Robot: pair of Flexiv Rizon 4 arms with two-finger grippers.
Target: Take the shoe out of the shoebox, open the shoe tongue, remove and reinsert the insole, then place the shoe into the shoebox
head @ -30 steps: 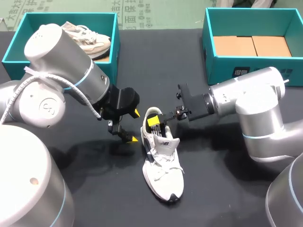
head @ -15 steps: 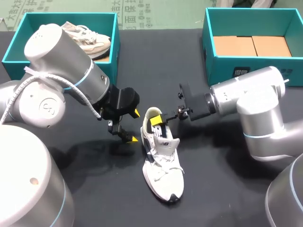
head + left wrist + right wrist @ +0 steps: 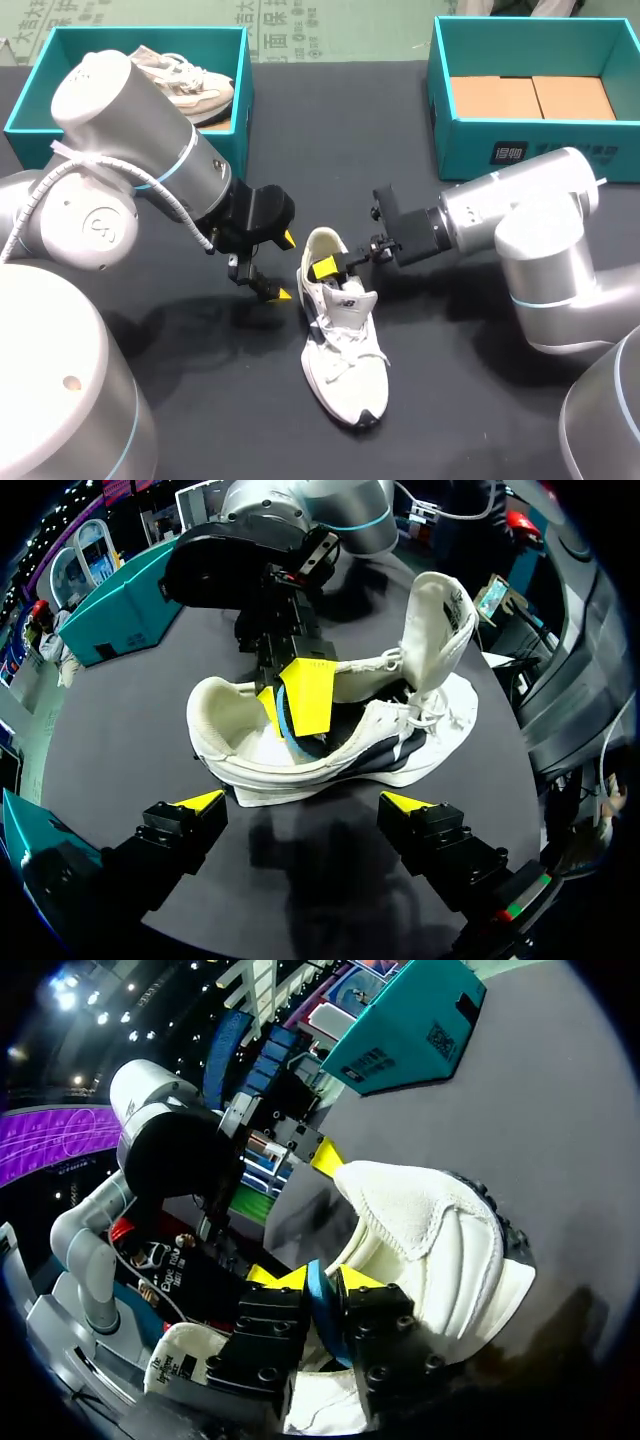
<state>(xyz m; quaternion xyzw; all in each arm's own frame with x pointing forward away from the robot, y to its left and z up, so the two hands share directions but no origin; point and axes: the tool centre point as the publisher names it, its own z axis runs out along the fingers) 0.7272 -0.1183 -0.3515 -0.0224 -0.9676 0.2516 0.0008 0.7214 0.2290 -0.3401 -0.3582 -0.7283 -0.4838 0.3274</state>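
Right gripper [image 3: 327,266]: pinches insole [image 3: 318,1298] inside shoe [image 3: 345,350], likely for extraction. Left gripper [image 3: 286,266]: fingers spread, shoe's 9 o'clock, on standby.

Bright, even light falls from overhead; soft, broad shadows lie on the dark matte worktop [image 3: 330,150] just beside the brightly lit white shoe [image 3: 345,350].
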